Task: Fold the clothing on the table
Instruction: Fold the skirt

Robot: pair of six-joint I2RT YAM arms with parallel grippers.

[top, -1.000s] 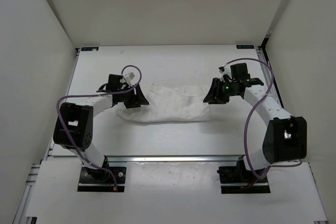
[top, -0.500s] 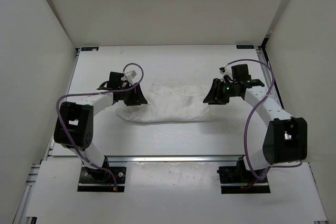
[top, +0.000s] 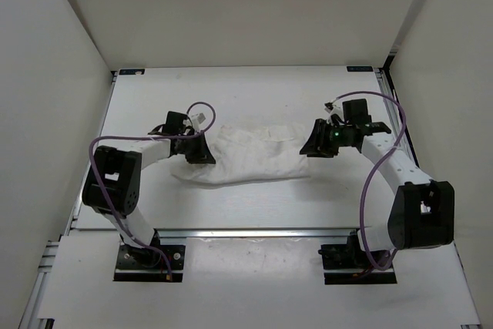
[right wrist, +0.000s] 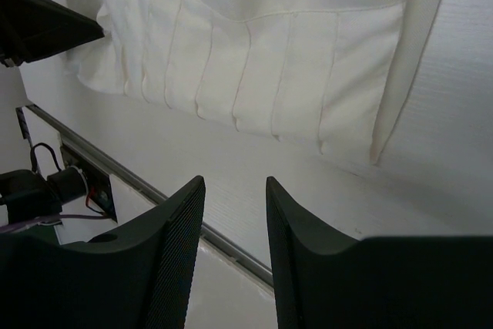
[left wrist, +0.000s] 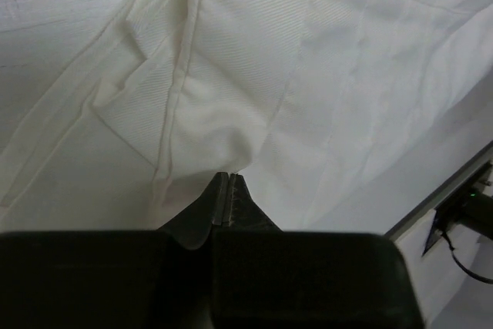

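The clothing (top: 254, 156) is a thin white pleated garment lying crumpled across the middle of the table (top: 254, 206). My left gripper (top: 202, 152) sits at its left end. In the left wrist view the gripper (left wrist: 229, 176) is shut, with creases of the clothing (left wrist: 246, 75) drawn in to its tips. My right gripper (top: 312, 144) hovers at the garment's right end. The right wrist view shows this gripper (right wrist: 235, 182) open with nothing between its fingers, over bare table just short of the pleated edge of the clothing (right wrist: 269, 59).
An aluminium rail (top: 254, 231) runs along the near table edge, in front of both arm bases. White walls enclose the table on three sides. The left arm's black gripper body (right wrist: 38, 21) shows at the top left of the right wrist view.
My left gripper has shifted a little right onto the clothing's left end and shut there. The cloth's left edge has pulled in slightly. The right gripper has barely moved and stays open.
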